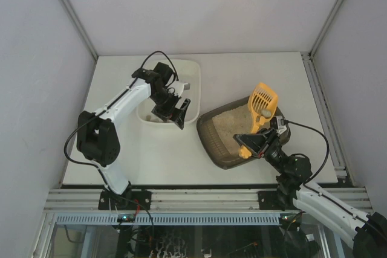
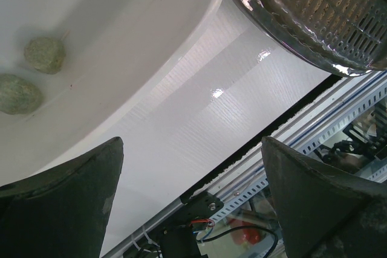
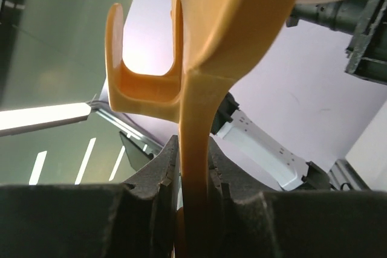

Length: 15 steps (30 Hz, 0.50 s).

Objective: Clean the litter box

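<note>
The dark brown litter box (image 1: pixel 209 138) with beige litter sits right of centre; its slotted rim shows in the left wrist view (image 2: pixel 314 22). My right gripper (image 1: pixel 257 142) is shut on the handle of the yellow slotted scoop (image 1: pixel 263 101), seen close in the right wrist view (image 3: pixel 196 143). The scoop head is raised over the box's far right corner with a pale clump (image 1: pixel 266 113) in it. My left gripper (image 1: pixel 176 113) is open and empty, above the near right rim of the white tub (image 1: pixel 192 72). Two greenish clumps (image 2: pixel 43 54) lie in the tub (image 2: pixel 133 40).
The table's near edge with its metal rail (image 1: pixel 199 196) runs just behind the arm bases and shows in the left wrist view (image 2: pixel 314 131). Grey walls enclose the table on the left, back and right.
</note>
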### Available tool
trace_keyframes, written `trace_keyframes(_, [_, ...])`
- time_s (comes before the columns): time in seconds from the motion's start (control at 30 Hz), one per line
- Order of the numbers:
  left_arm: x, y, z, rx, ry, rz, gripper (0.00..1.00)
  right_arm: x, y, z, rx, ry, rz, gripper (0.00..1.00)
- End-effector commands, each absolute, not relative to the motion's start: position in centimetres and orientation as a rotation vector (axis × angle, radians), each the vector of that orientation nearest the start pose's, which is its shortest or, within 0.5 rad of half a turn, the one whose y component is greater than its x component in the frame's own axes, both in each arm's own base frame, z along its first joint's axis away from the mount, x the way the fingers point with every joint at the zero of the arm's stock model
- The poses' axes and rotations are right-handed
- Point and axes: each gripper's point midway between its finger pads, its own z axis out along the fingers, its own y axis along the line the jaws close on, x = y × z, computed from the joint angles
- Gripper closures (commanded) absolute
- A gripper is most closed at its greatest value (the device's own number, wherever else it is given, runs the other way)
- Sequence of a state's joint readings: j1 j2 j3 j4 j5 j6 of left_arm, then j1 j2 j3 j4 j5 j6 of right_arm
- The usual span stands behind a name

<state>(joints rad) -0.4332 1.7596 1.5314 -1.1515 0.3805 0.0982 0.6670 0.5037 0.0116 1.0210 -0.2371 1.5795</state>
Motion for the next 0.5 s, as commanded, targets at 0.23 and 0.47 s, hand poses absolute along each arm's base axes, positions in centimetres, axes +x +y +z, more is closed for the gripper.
trace_keyframes(0.23, [26.8, -19.4, 13.7, 0.831, 2.821, -0.644, 0.0, 13.0, 23.0, 24.3, 0.247, 1.581, 1.931, 1.0])
trace_keyframes(0.47, [26.8, -19.3, 13.8, 0.825, 2.816, -0.637, 0.0, 12.9, 23.2, 25.1, 0.131, 1.616, 1.822, 1.0])
